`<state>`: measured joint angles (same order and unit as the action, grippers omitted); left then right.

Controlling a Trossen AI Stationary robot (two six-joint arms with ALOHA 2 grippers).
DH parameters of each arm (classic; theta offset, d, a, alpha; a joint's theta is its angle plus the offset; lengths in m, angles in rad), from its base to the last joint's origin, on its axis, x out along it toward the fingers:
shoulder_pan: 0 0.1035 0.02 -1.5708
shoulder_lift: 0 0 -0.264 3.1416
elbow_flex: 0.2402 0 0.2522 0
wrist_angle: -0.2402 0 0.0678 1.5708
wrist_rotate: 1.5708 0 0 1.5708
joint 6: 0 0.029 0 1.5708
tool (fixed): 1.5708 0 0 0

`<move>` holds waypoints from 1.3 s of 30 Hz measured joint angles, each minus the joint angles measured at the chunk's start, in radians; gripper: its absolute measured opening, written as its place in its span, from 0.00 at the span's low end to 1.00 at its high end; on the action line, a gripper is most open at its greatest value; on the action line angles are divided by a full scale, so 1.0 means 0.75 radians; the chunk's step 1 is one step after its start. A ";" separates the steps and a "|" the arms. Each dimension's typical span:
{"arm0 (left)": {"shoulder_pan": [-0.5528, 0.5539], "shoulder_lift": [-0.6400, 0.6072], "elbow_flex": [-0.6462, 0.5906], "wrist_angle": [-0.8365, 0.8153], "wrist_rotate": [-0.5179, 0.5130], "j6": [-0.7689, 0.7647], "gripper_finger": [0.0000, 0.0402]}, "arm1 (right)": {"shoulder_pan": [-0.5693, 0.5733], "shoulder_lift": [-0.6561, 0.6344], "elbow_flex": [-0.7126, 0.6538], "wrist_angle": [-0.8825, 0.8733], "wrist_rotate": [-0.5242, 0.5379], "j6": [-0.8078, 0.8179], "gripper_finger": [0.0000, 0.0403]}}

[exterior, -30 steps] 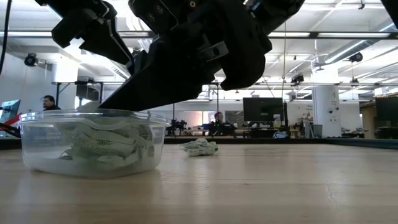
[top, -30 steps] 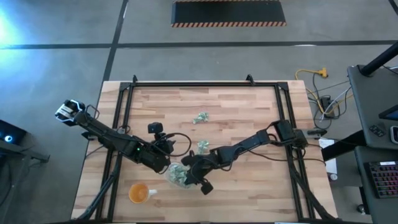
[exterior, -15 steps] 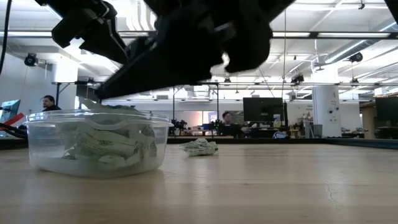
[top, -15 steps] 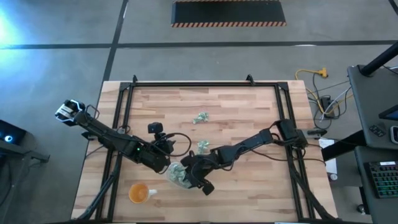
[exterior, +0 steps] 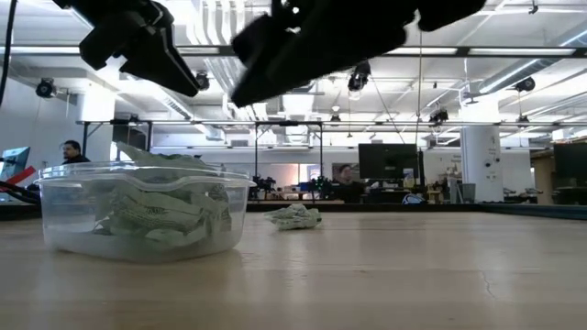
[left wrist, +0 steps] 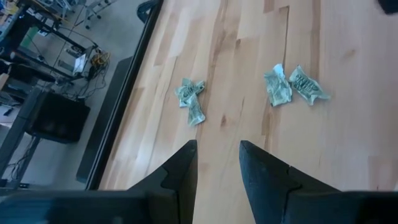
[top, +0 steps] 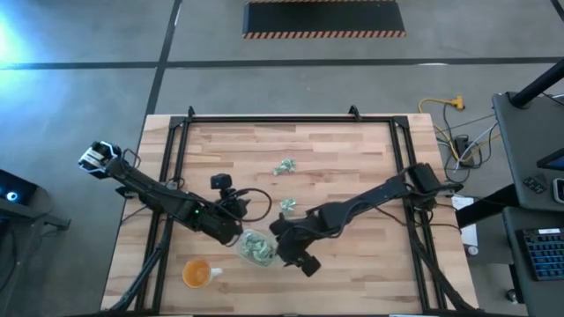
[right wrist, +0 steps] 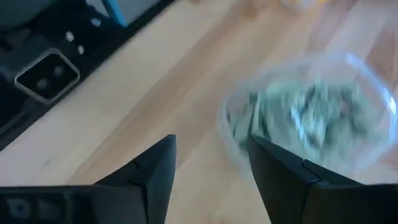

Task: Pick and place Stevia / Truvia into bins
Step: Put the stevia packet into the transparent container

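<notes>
The clear bin (top: 256,247) stands at the table's near middle, holding many pale green Stevia packets (exterior: 151,213), some poking above its rim. My right gripper (right wrist: 211,168) hangs open above and just right of the bin (right wrist: 311,118), with nothing between its fingers. My left gripper (left wrist: 217,162) hovers open and empty at the bin's far left side (top: 236,229). Loose packets lie flat on the wood: one pair (top: 286,206) just beyond the bin, another clump (top: 284,166) farther back.
An orange cup (top: 196,273) stands near the front left edge. A black frame rail (top: 173,167) runs along the table's sides and back. The left wrist view shows four loose packets (left wrist: 191,102), (left wrist: 277,87), (left wrist: 308,85) on bare wood ahead.
My right gripper, which reached down into the bin with shut fingers, has opened, risen clear of the bin and drawn back a little toward the table's right edge. A packet now lies on top of the pile, poking above the rim. The bin shifted slightly on the table.
</notes>
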<state>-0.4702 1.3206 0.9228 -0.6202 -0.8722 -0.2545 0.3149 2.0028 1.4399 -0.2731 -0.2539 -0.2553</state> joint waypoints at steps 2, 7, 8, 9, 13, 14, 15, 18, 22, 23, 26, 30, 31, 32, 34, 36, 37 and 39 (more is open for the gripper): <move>0.005 0.003 0.000 0.023 -0.001 0.007 0.26 | 0.000 -0.024 -0.001 -0.092 0.067 0.037 0.47; 0.026 0.003 -0.006 0.028 -0.003 0.009 0.26 | -0.005 -0.053 -0.039 -0.210 0.393 0.112 0.45; 0.028 0.003 -0.008 0.029 -0.004 0.009 0.26 | -0.007 -0.053 -0.053 -0.215 0.444 0.112 0.44; 0.031 0.003 -0.011 0.031 -0.005 0.010 0.26 | -0.011 -0.053 -0.068 -0.215 0.484 0.110 0.44; 0.043 0.003 -0.030 0.031 -0.005 0.010 0.26 | -0.052 -0.053 -0.131 -0.209 0.548 0.104 0.40; 0.045 0.003 -0.037 0.032 -0.005 0.011 0.26 | -0.067 -0.053 -0.149 -0.201 0.548 0.105 0.40; 0.048 0.003 -0.043 0.034 -0.005 0.011 0.26 | -0.084 -0.053 -0.170 -0.181 0.549 0.103 0.39; 0.052 0.003 -0.057 0.037 -0.006 0.011 0.26 | -0.136 -0.053 -0.236 -0.075 0.552 0.081 0.36; 0.058 0.002 -0.062 0.038 -0.006 0.012 0.26 | -0.200 -0.052 -0.328 0.085 0.543 0.051 0.33; 0.059 0.002 -0.062 0.038 -0.006 0.012 0.26 | -0.215 -0.052 -0.346 0.116 0.531 0.050 0.32; 0.059 0.002 -0.062 0.038 -0.006 0.012 0.26 | -0.258 -0.052 -0.394 0.174 0.471 0.052 0.30; 0.059 0.002 -0.062 0.038 -0.006 0.012 0.26 | -0.299 -0.051 -0.427 0.184 0.436 0.091 0.28; 0.059 0.002 -0.062 0.038 -0.006 0.012 0.26 | -0.307 -0.051 -0.434 0.187 0.436 0.100 0.28; 0.059 0.002 -0.062 0.038 -0.006 0.012 0.26 | -0.314 -0.051 -0.442 0.193 0.431 0.104 0.28; 0.059 0.002 -0.062 0.038 -0.006 0.012 0.26 | -0.321 -0.051 -0.454 0.207 0.428 0.107 0.28; 0.059 0.002 -0.062 0.038 -0.006 0.012 0.26 | -0.324 -0.052 -0.462 0.215 0.428 0.107 0.28; 0.059 0.002 -0.062 0.038 -0.006 0.012 0.26 | -0.324 -0.052 -0.462 0.214 0.428 0.108 0.27; 0.059 0.002 -0.062 0.038 -0.006 0.012 0.26 | -0.324 -0.052 -0.461 0.213 0.428 0.106 0.25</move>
<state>-0.4263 1.3222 0.8764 -0.5919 -0.8764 -0.2459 0.0719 1.9636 1.0940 -0.1136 0.0669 -0.1757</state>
